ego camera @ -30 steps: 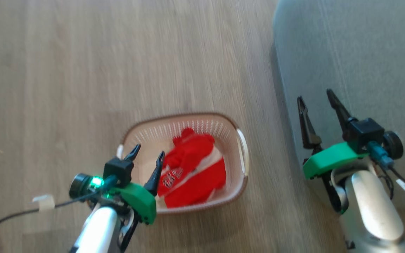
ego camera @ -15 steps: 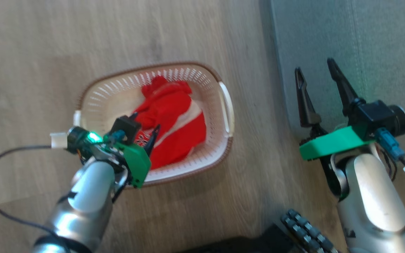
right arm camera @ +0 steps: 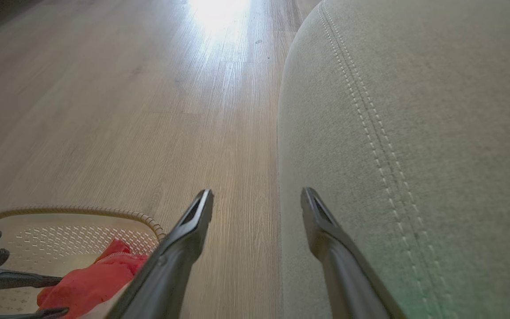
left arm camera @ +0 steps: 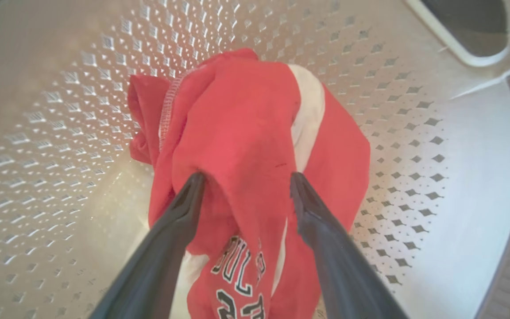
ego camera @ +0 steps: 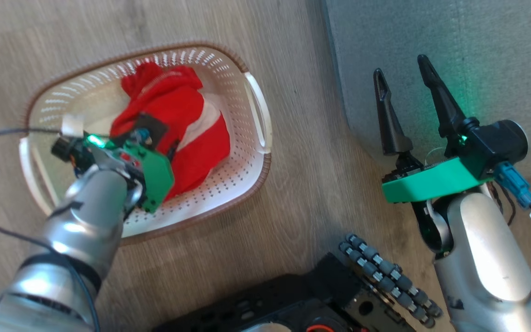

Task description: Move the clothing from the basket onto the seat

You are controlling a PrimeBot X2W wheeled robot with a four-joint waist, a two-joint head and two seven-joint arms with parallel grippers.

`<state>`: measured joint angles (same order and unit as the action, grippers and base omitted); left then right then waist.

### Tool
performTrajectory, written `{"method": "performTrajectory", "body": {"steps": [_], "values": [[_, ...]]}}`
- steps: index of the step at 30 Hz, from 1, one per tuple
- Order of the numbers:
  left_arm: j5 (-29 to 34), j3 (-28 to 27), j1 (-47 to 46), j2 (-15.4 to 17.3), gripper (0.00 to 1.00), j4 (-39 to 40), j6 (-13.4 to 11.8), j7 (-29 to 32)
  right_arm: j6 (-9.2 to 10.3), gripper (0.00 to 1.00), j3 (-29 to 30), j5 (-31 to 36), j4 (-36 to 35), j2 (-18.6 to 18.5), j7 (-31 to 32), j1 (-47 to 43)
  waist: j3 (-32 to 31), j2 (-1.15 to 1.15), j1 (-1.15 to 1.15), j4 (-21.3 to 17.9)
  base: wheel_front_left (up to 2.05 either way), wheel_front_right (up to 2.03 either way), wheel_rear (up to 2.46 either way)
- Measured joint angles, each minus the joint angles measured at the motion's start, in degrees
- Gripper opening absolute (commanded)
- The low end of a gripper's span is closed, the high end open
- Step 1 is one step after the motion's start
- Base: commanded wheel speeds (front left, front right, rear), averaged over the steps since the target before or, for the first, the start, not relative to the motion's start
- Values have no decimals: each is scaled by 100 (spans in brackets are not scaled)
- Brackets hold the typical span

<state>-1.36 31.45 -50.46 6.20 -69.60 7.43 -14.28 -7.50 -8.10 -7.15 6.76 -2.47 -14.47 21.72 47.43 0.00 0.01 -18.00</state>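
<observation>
The clothing (left arm camera: 246,133), soft red-and-white fabric, is lying in the cream perforated plastic basket (ego camera: 228,203), the left gripper (left arm camera: 244,177) straddling a fold, jaws spread wide; the right gripper (ego camera: 400,64) is hovering, jaws equally wide, at the grey upholstered seat (ego camera: 477,46) edge.

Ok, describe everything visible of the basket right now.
The basket is a cream-white plastic tub, a rounded rectangle with perforated walls, a brown woven-look rim and a white handle on each short side. It stands upright on the wooden floor, beside the grey seat but apart from it. The red-and-white clothing lies bunched inside, and the left gripper reaches in, open, straddling a fold.
</observation>
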Motion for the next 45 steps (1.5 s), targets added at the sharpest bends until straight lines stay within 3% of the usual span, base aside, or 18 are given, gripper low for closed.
{"method": "performTrajectory", "body": {"steps": [12, 20, 21, 22, 34, 45], "values": [[-338, 45, -498, -55, 100, -397, 0, 701, 0, 100, -54, -44, -212, 0, 0, -13, 482, 0, -1, -47, 0, 0, 0], [-630, 383, -608, -100, 100, -450, 0, 989, 0, 100, -94, -43, -261, 0, 0, -24, 574, 0, -1, -25, 0, 0, 0], [-699, 420, -608, -110, 87, -460, 0, 1025, 0, 100, -100, -43, -252, 0, 0, -24, 581, 0, 0, -25, 0, 0, 0], [-776, 474, -606, -116, 0, -466, 0, 1027, 0, 100, -113, -44, -248, 0, 0, -23, 584, 0, 0, -26, 0, 0, 0], [-1778, 1495, -580, -54, 0, -280, 0, 899, 0, 100, -142, -47, -75, 0, 0, 42, 469, 0, -1, 26, 0, 0, 0], [-2566, 1916, -255, -7, 0, -111, 0, 319, 0, 100, -143, -43, 213, 0, -1, 403, -111, 0, -1, 168, 0, 0, 0]]}}
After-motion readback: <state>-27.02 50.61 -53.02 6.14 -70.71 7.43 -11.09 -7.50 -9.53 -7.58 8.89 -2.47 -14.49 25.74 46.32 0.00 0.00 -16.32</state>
